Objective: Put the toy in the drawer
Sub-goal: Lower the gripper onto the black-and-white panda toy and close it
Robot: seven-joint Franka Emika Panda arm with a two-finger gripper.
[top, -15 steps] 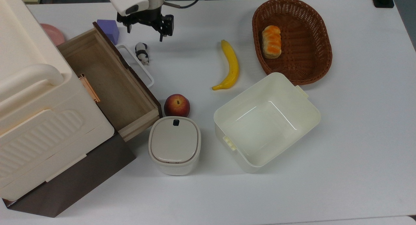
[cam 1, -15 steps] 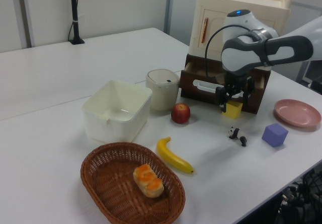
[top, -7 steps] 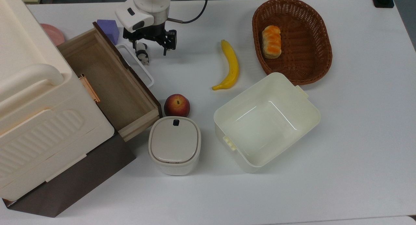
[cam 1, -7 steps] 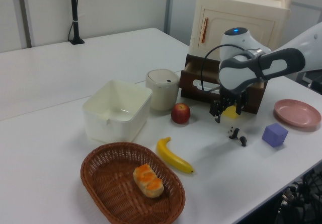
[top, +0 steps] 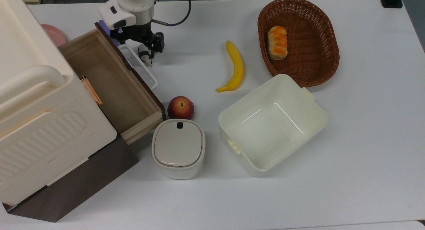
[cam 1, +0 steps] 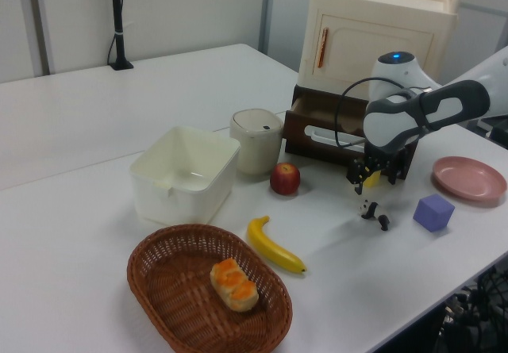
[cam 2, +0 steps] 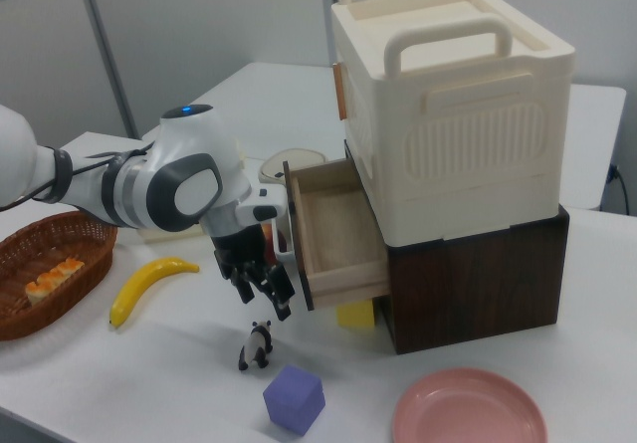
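Black-and-white panda figurine stands on counter; open, empty hand above may clip white loop handle, toppling it.

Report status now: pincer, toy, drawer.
Pincer open, hanging just above the toy panda. Panda on the table, not gripped. Drawer pulled open beside it, nothing inside. Purple cube nearby, not blocking.
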